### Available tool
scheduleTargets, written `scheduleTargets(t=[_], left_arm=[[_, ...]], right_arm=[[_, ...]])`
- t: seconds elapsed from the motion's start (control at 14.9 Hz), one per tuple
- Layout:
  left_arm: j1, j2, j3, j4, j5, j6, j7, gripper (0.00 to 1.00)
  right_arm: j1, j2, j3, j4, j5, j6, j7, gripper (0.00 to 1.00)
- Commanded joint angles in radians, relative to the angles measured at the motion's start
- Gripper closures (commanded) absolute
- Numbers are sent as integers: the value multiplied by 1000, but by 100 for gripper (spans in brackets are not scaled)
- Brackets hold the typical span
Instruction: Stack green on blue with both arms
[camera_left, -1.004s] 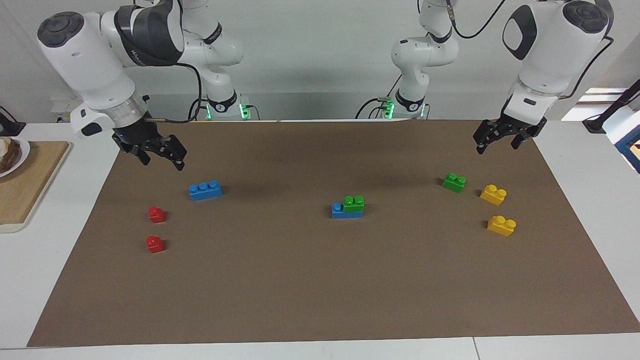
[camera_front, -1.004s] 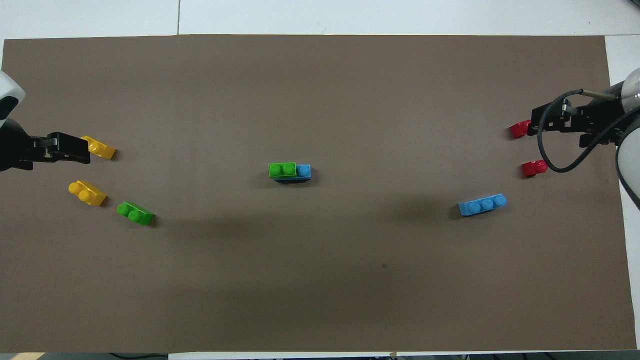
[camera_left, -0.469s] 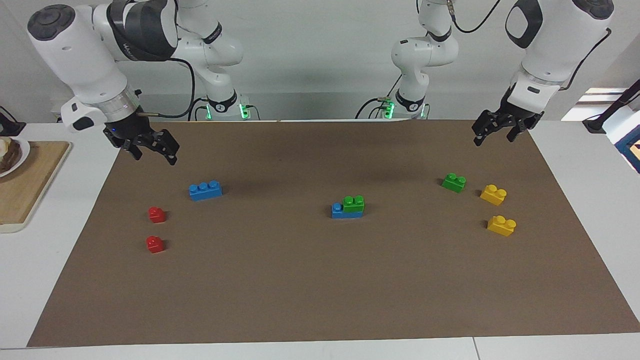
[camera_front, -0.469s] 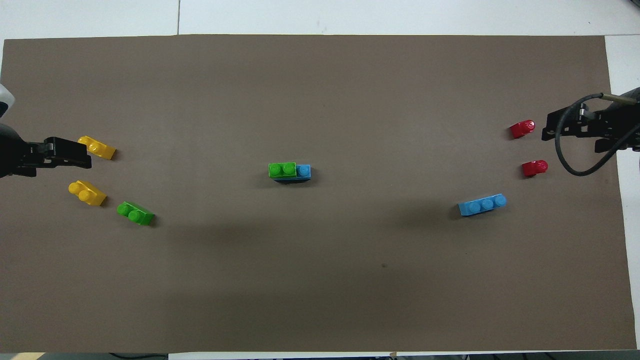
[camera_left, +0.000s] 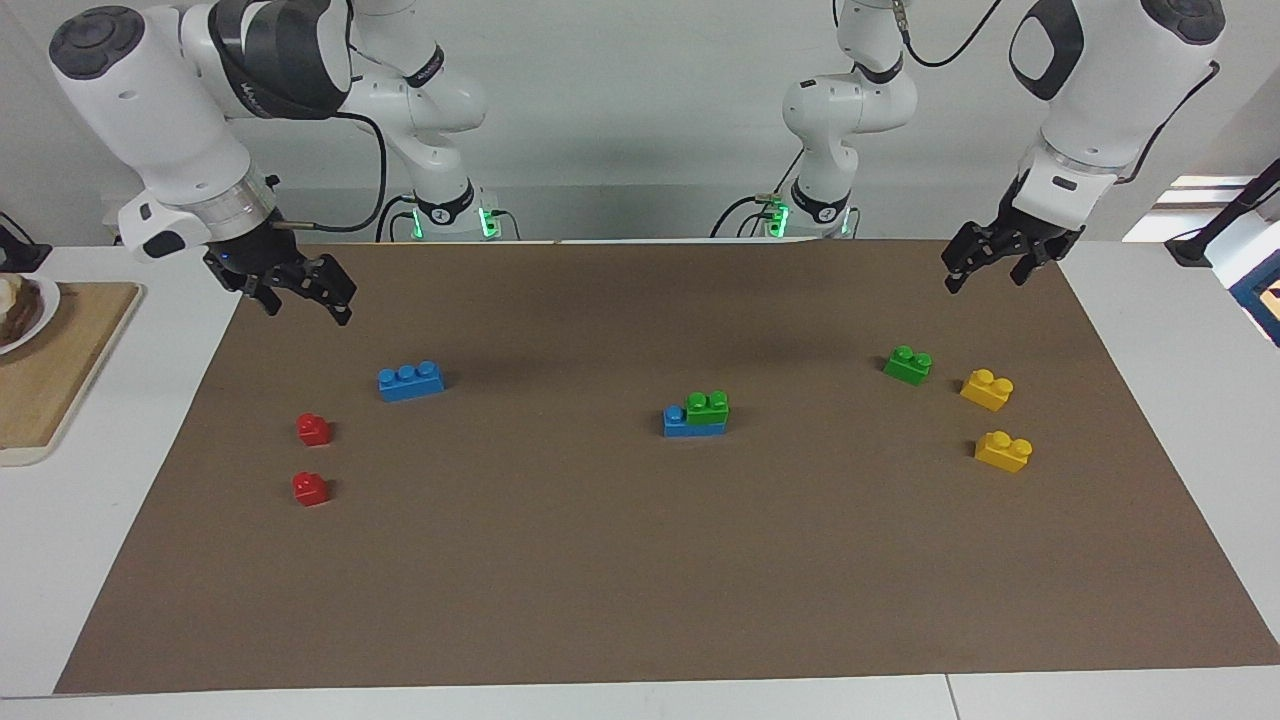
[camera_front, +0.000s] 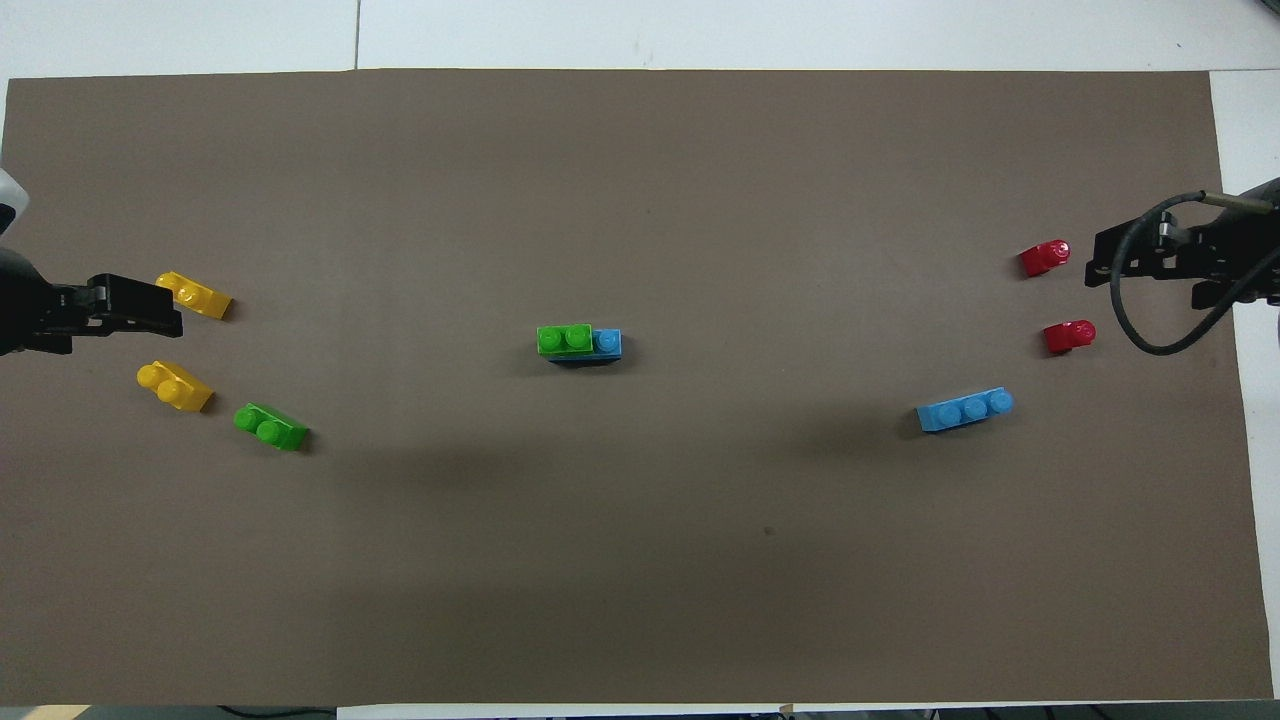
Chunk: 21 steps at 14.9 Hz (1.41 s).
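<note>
In the middle of the brown mat (camera_left: 640, 560) a green brick (camera_left: 708, 405) (camera_front: 565, 340) sits stacked on a blue brick (camera_left: 678, 423) (camera_front: 607, 343), leaving one blue stud bare. A second green brick (camera_left: 908, 365) (camera_front: 270, 427) lies loose toward the left arm's end. A second blue brick (camera_left: 411, 380) (camera_front: 965, 410) lies loose toward the right arm's end. My left gripper (camera_left: 985, 272) (camera_front: 165, 305) hangs open and empty over the mat's edge at its own end. My right gripper (camera_left: 308, 300) (camera_front: 1130, 265) hangs open and empty over the mat's edge at its end.
Two yellow bricks (camera_left: 987, 389) (camera_left: 1003, 450) lie beside the loose green one. Two small red bricks (camera_left: 314, 429) (camera_left: 310, 489) lie farther from the robots than the loose blue brick. A wooden board (camera_left: 60, 360) with a plate rests on the white table off the mat, at the right arm's end.
Both grippers have barely moved, still open. No brick has moved.
</note>
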Motion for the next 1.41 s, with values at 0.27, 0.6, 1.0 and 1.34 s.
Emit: scheduleTargets(t=[0.27, 0.6, 1.0, 1.34], left_arm=[[2, -21, -4, -16, -14, -11, -9, 0], [2, -21, -4, -14, -14, -24, -11, 0], [2, -21, -4, -14, -14, -24, -9, 0], [2, -21, -4, -16, -14, -24, -9, 0]], right_arm=[[-12, -21, 11, -12, -32, -21, -39, 0], [-10, -21, 11, -10, -29, -21, -39, 0], [-12, -21, 11, -10, -30, -19, -50, 0], [-9, -21, 9, -12, -32, -13, -90, 0]])
